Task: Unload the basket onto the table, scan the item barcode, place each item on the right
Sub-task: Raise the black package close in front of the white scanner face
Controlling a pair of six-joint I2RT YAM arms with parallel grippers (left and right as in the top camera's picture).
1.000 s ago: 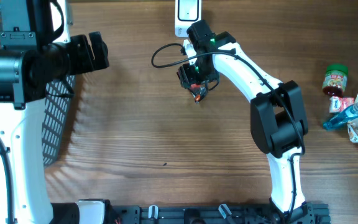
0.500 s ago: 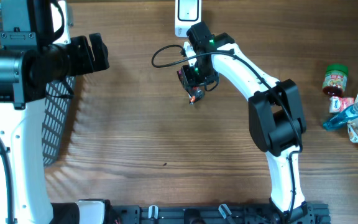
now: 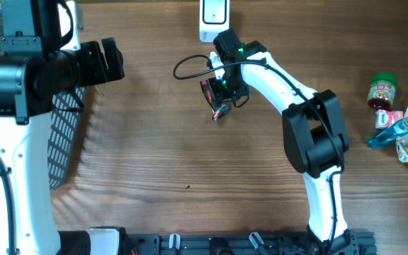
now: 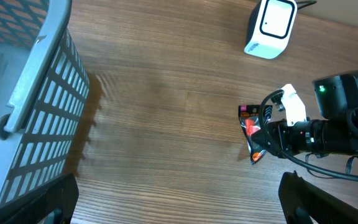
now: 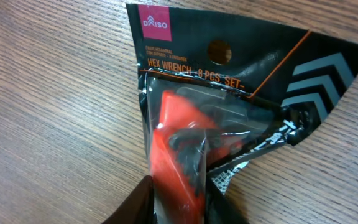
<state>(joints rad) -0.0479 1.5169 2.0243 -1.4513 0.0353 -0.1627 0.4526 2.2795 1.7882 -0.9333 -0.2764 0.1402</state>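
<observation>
Below the white barcode scanner (image 3: 212, 15) at upper centre, the right gripper (image 3: 219, 106) pinches a Daiso hex wrench packet (image 5: 229, 93); the left gripper (image 3: 116, 59), upper left, has jaws spread.

Bright, even light; the basket (image 4: 42, 93) throws a soft grid shadow, and glare streaks the packet (image 5: 229, 81).

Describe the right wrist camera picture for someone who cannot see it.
A black Daiso hex wrench pack, orange holder inside, fills the frame over a wooden table. Two dark robot fingers pinch its crumpled lower end at the bottom edge.
</observation>
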